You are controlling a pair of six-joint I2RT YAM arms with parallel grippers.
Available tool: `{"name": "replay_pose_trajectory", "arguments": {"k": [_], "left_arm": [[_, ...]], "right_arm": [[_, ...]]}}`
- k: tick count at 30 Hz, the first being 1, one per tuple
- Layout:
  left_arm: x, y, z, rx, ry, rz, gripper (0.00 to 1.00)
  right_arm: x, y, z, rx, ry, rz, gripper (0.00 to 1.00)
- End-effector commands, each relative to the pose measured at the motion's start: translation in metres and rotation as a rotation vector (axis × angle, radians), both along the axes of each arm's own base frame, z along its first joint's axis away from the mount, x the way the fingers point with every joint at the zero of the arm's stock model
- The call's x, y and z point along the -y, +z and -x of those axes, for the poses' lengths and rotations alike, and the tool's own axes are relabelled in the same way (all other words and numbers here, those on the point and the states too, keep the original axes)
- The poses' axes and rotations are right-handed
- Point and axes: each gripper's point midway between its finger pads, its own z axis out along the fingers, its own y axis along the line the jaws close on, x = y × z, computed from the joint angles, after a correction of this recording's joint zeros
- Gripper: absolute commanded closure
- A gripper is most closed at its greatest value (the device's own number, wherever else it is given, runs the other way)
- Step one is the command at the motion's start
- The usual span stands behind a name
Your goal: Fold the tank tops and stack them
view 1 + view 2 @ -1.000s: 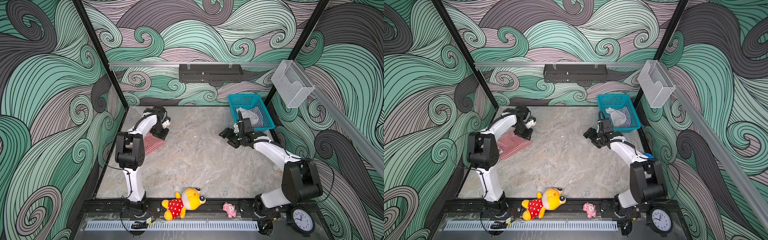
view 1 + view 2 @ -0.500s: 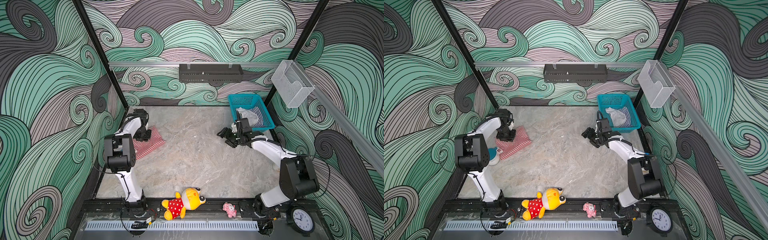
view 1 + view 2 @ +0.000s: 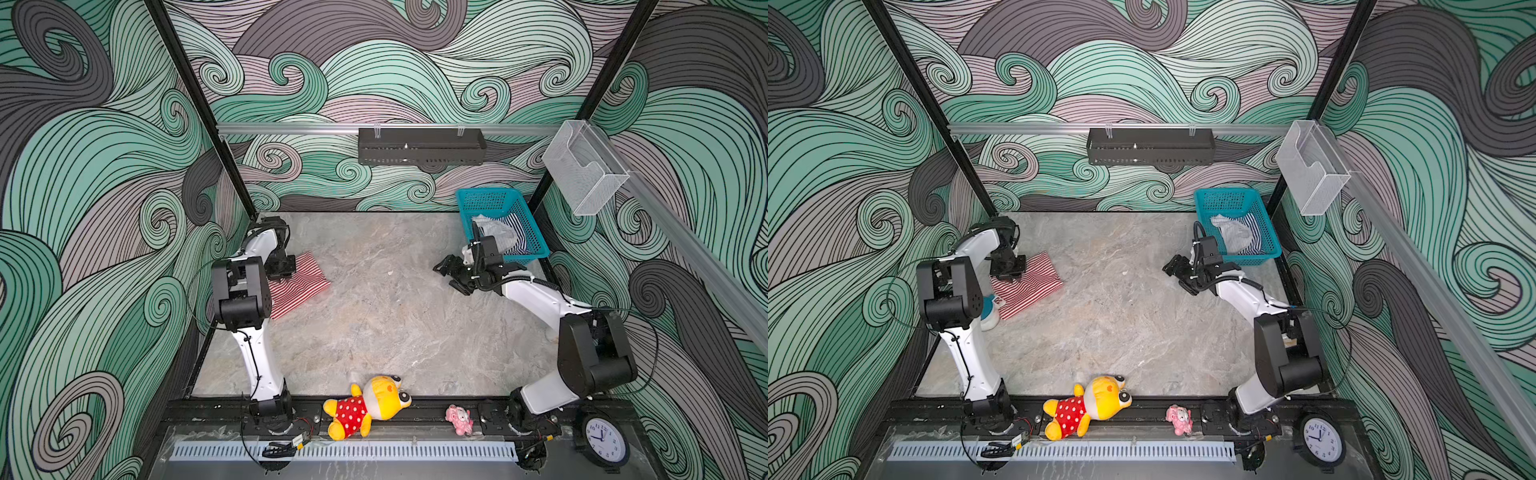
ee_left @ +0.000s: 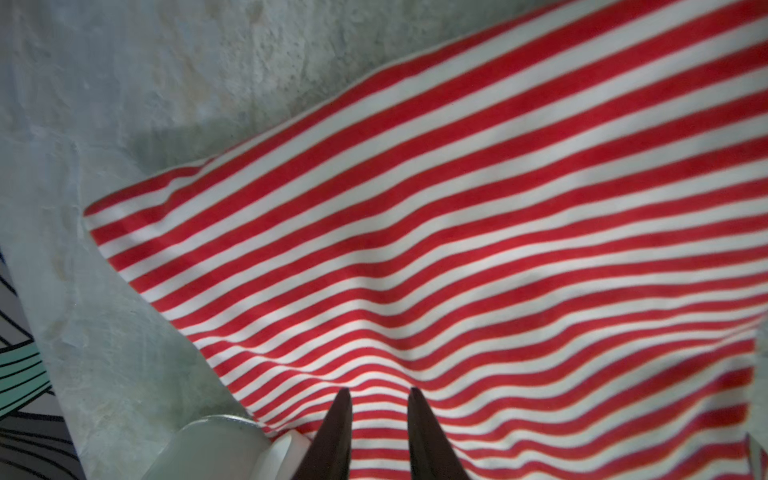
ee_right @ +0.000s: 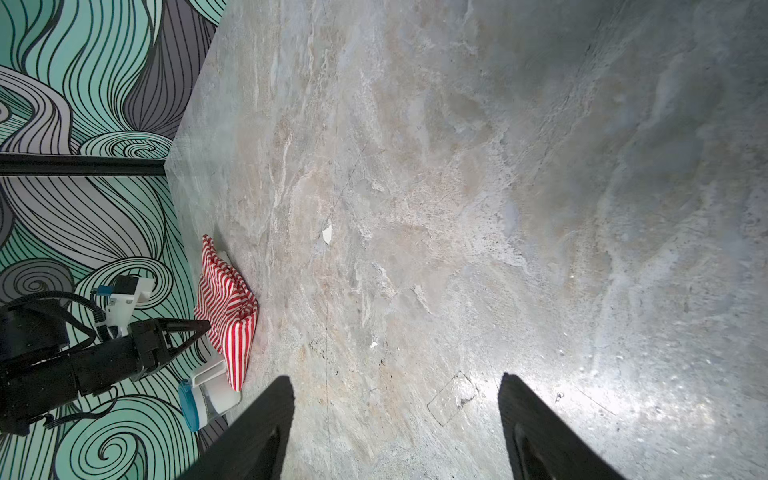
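Hour numerals ring the clock (image 3: 600,440) at five o'clock. At ten o'clock, the left hand (image 4: 379,392) points down at the red-and-white tank top (image 3: 303,282), nearly together; we cannot tell whether it grips. The right hand (image 5: 395,378) hovers, spread wide, beside the two-o'clock basket (image 3: 486,199) holding the navy-and-white tank top (image 3: 519,237).

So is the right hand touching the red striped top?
Apart. In both top views the right hand hangs open near the basket, with bare table between it and the red striped top.

Both top views are bright and even; the red-and-white tank top (image 4: 457,249) blurs close up, with glare on the table (image 5: 615,399).
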Motion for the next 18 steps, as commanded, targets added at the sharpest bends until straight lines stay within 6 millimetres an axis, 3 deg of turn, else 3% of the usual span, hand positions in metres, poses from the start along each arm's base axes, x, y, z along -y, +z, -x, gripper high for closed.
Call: {"name": "replay_pose_trajectory", "arguments": {"k": [1,7,18], "left_arm": [[0.006,0.001,0.001,-0.034,0.041,0.077,0.73],[0.008,-0.009,-0.007,-0.097,0.044,0.109,0.73],[-0.006,-0.018,-0.007,-0.238,-0.034,0.033,0.74]], "right_arm": [[-0.002,-0.003,-0.002,-0.005,-0.001,-0.004,0.21],[-0.001,-0.004,-0.004,-0.010,-0.005,-0.003,0.21],[0.001,-0.005,-0.010,-0.014,-0.020,-0.012,0.21]]}}
